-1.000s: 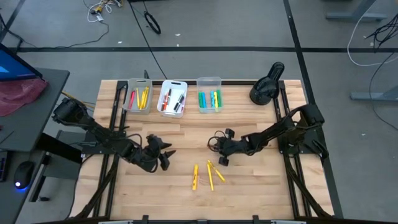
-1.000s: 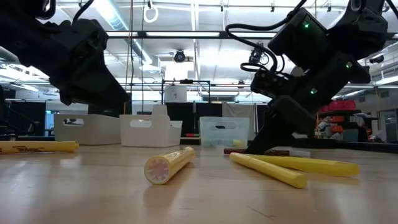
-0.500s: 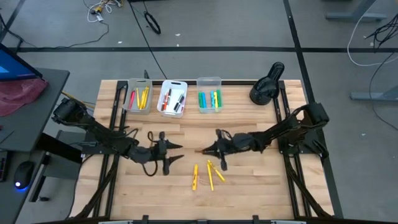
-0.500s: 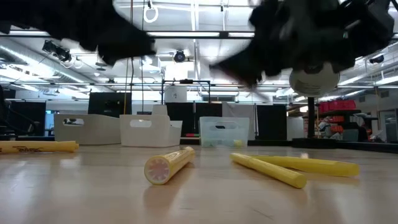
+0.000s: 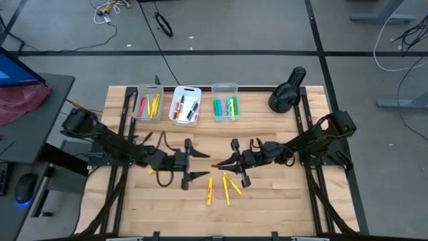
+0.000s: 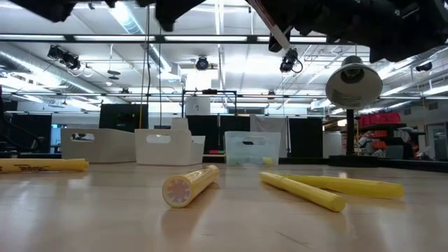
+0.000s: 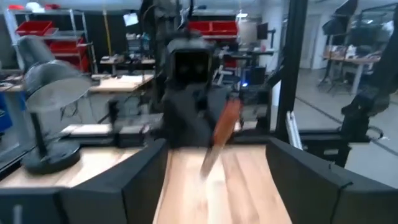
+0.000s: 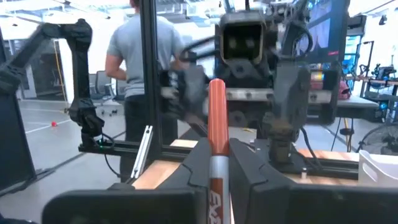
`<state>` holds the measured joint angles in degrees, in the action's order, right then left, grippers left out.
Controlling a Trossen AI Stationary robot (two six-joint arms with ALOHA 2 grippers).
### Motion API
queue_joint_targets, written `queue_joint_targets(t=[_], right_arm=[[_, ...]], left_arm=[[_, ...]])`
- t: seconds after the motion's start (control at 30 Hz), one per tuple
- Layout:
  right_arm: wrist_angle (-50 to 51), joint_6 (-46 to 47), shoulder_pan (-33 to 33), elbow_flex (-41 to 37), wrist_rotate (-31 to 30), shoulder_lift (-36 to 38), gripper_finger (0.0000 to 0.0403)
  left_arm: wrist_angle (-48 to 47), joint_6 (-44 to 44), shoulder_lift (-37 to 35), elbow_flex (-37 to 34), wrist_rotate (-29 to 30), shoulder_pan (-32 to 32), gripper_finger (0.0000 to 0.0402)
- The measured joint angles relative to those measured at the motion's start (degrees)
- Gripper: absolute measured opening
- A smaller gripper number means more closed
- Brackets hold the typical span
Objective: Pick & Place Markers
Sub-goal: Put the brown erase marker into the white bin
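I have the right gripper [image 5: 231,163] fingers clenched on an orange marker [image 8: 216,124] above mid-bench, pointed at the left gripper's [image 5: 198,165] released fingers, so next I'd judge a careful handover.

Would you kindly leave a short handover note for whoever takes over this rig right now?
Right end effector: shut on an orange marker, held above the table's middle, pointing at the left one.
Left end effector: open, facing that marker, holding nothing.
Done: some markers lie sorted in the three bins.
Left: bin the held marker, then the yellow markers loose on the table.
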<state>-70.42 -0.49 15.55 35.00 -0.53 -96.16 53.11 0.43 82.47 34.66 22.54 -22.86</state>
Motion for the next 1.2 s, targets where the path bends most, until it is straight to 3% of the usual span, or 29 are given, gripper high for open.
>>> queue_joint_targets(t=[0.33, 0.93, 1.1, 1.2], right_arm=[[1.53, 0.02, 0.02, 0.07, -0.03, 0.04, 0.0023], [2.80, 0.75, 0.85, 0.07, 0.12, 0.04, 0.0033], [7.37, 2.47, 0.63, 0.17, -1.08, 1.60, 0.0079], [16.76, 2.91, 0.55, 0.17, -4.38, 5.49, 0.0115]], left_arm=[[-1.29, 3.69, 9.47, 11.01, -1.49, 0.49, 0.0278], [-5.18, 5.70, 9.25, 11.41, -0.96, -0.76, 0.0041], [-12.55, 5.79, 5.92, 11.33, -0.11, -1.41, 0.0037], [-20.91, 3.62, 0.94, 11.40, 4.54, -2.45, 0.0037]])
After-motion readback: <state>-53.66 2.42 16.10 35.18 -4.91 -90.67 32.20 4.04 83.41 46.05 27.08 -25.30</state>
